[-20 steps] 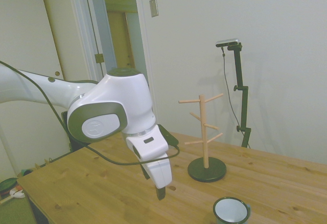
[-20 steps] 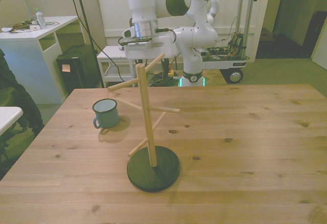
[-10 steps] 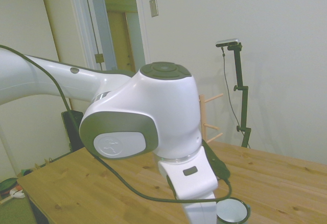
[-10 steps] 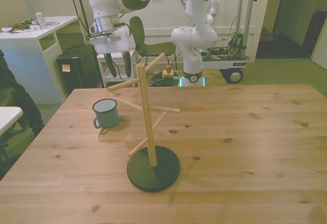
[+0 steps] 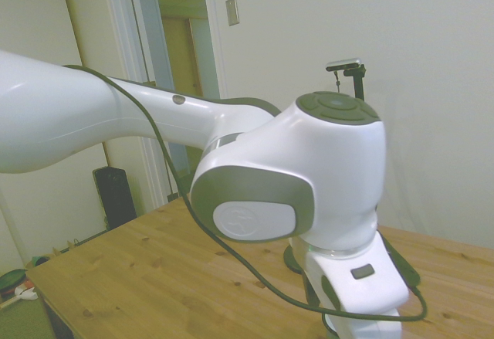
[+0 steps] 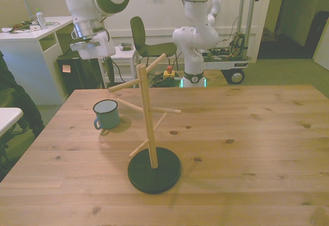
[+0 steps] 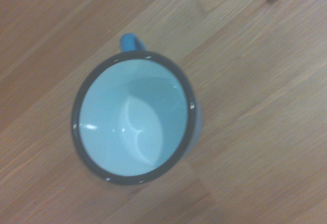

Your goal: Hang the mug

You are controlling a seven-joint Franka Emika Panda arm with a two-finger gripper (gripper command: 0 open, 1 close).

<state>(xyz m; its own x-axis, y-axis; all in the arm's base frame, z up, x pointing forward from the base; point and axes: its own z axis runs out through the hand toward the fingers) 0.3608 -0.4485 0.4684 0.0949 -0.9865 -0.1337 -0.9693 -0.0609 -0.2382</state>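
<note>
One mug (image 6: 106, 114), one wooden peg stand (image 6: 148, 128) and two white arms (image 6: 90, 10) are in view. The mug is blue enamel with a white inside, a dark rim and a small loop handle (image 7: 132, 42). It stands upright on the desk (image 6: 247, 133), mouth up, at about ten o'clock from the stand's round dark base (image 6: 154, 171) in the front view and apart from it. The claw (image 6: 105, 70) hangs above and behind the mug, holding nothing; its fingers are spread.
</note>
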